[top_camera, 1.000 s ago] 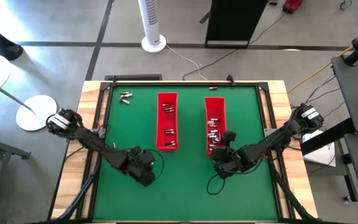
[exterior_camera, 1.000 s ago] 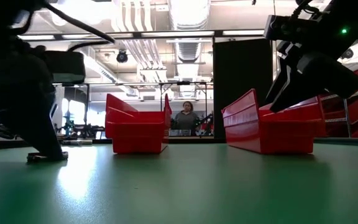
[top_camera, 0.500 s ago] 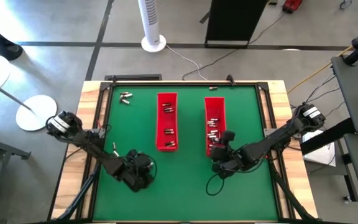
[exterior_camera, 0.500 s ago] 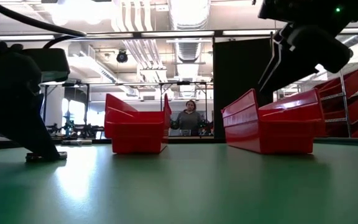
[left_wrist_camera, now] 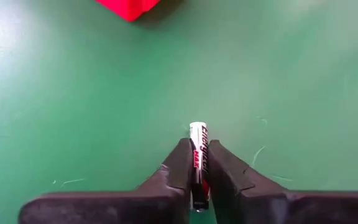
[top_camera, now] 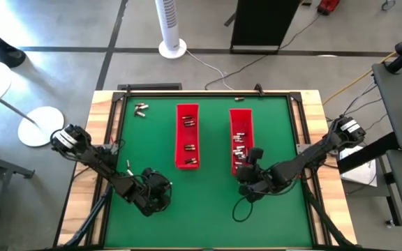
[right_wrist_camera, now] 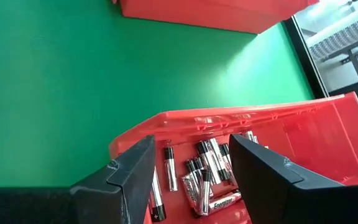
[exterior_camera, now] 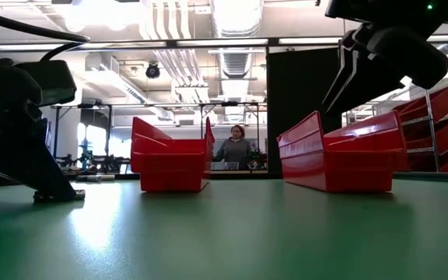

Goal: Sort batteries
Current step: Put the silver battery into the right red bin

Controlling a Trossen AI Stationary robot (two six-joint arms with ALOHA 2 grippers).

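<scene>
A battery [left_wrist_camera: 198, 134] lies on the green table near its front left, between the fingers of my left gripper [left_wrist_camera: 197, 148] [top_camera: 153, 201], which is shut on it. The low view shows the battery [exterior_camera: 57, 195] flat on the table under the gripper. My right gripper [right_wrist_camera: 191, 155] [top_camera: 247, 169] hangs open above the near end of the right red tray [top_camera: 241, 122], where several batteries [right_wrist_camera: 207, 168] lie in a heap. The left red tray [top_camera: 188, 136] holds a few batteries. Loose batteries [top_camera: 141, 109] lie at the far left corner. My left gripper pinches the battery's two long sides [left_wrist_camera: 197, 163] between its two fingers. The fingers slant down from the near left and lie along the battery, whose silvery end [left_wrist_camera: 197, 128] sticks out past the fingertips. The battery rests on the table.
The two long red trays stand side by side in the middle of the table, running near to far. Bare green table lies in front of them and between the arms. A person [exterior_camera: 234, 148] stands in the room beyond the far edge.
My left gripper has moved a little toward the table's left and near edges and has turned about over the battery, which stays on the table. My right gripper has risen above the right tray's near end.
</scene>
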